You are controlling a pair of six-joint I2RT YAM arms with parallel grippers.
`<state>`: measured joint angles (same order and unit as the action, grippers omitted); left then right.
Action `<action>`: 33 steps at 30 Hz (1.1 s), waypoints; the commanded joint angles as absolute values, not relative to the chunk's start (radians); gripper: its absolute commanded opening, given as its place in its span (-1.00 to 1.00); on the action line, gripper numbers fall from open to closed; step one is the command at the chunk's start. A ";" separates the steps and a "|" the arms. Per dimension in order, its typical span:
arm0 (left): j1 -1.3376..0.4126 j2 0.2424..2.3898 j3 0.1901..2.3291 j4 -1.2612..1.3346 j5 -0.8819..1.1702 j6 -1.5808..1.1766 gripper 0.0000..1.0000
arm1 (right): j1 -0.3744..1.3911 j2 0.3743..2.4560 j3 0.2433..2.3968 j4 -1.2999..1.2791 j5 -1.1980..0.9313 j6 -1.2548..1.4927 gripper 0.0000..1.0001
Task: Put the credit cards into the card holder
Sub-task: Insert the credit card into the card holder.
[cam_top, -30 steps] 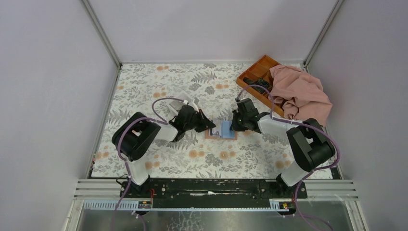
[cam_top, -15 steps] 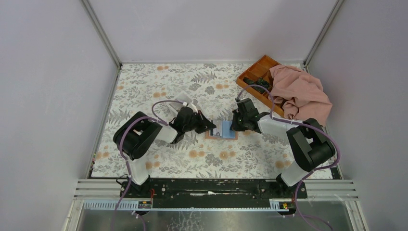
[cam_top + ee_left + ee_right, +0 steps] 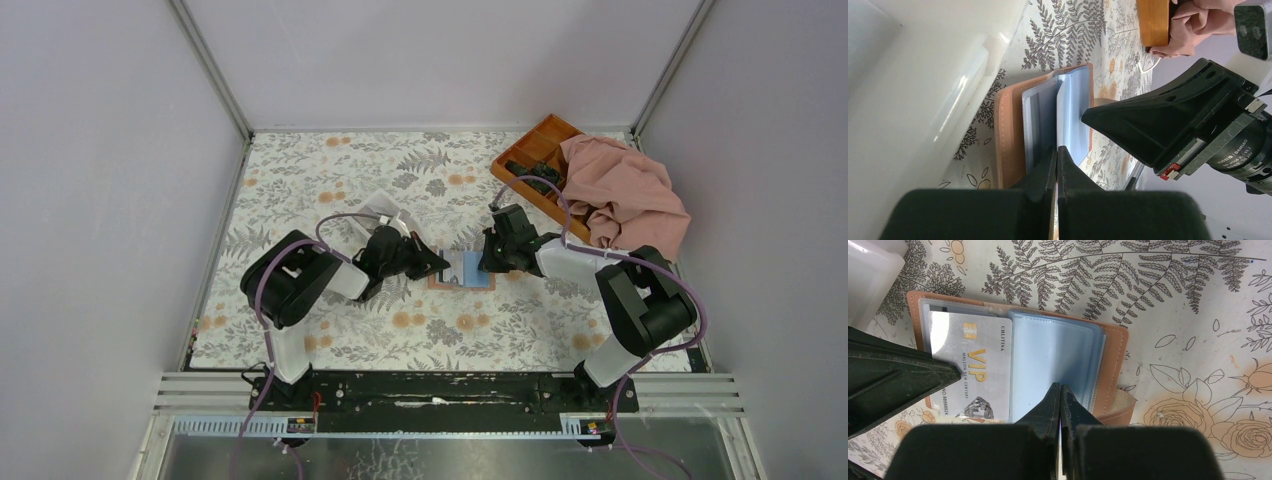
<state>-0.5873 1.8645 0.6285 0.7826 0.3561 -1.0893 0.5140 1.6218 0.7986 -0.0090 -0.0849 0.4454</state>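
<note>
Since a second ago the left arm has swung slightly inward, bringing the left gripper [image 3: 441, 266] a little closer to the card holder [image 3: 437, 284]; the right gripper [image 3: 487, 262] has not moved. Both grippers are clenched tight with nothing between their tapered black fingers, and their tips are a little apart over the holder at the middle of the floral tablecloth [image 3: 330, 170]. The holder lies open and flat: tan, stitched, leather-like, with glossy pale blue plastic sleeves. A silver-grey credit card [image 3: 970, 370] with gold "VIP" lettering lies on its left half. A smooth white box [image 3: 380, 207] sits just behind the left gripper. An orange tray [image 3: 535, 160] and crumpled pink cloth [image 3: 625, 195] are far right.
</note>
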 commanded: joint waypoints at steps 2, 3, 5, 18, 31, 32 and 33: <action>-0.589 1.891 0.607 0.865 0.377 -1.117 -1.00 | 0.514 1.641 0.784 -0.015 -0.048 0.441 -1.00; -0.589 1.892 0.605 0.870 0.376 -1.120 -1.00 | 0.514 1.641 0.785 -0.015 -0.048 0.442 -1.00; -0.589 1.893 0.602 0.879 0.376 -1.126 -1.00 | 0.514 1.643 0.784 -0.015 -0.048 0.441 -1.00; -0.589 1.892 0.578 0.937 0.372 -1.163 -1.00 | 0.514 1.641 0.776 -0.012 -0.043 0.441 -1.00; -0.591 1.920 0.548 1.061 0.366 -1.210 -1.00 | 0.514 1.641 0.773 -0.012 -0.046 0.441 -1.00; -0.592 1.921 0.547 1.070 0.364 -1.214 -1.00 | 0.513 1.641 0.773 -0.012 -0.048 0.442 -1.00; -0.592 1.924 0.546 1.074 0.364 -1.215 -1.00 | 0.514 1.641 0.772 -0.012 -0.048 0.441 -1.00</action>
